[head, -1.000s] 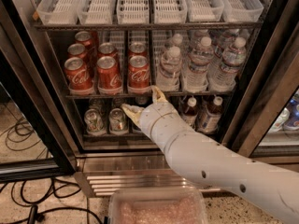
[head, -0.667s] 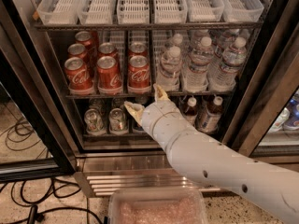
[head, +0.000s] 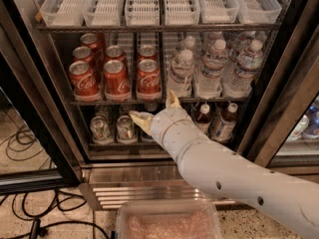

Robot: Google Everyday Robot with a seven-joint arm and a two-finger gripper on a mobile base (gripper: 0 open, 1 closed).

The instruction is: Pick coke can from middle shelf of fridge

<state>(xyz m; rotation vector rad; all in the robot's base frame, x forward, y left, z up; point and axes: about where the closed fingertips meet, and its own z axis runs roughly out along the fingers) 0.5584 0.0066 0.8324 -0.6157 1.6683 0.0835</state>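
The coke can (head: 148, 78) nearest the arm stands upright at the front of the middle shelf (head: 99, 102) in the fridge (head: 134, 176). It is the rightmost of the red cans, with water bottles (head: 214, 66) just beside it. Right below it, at the shelf's front rail, the gripper (head: 152, 104) holds nothing (fingers spread wide, one pointing up, one left).

Pincer (head: 155, 108) marginally higher, below middle shelf (head: 99, 102).
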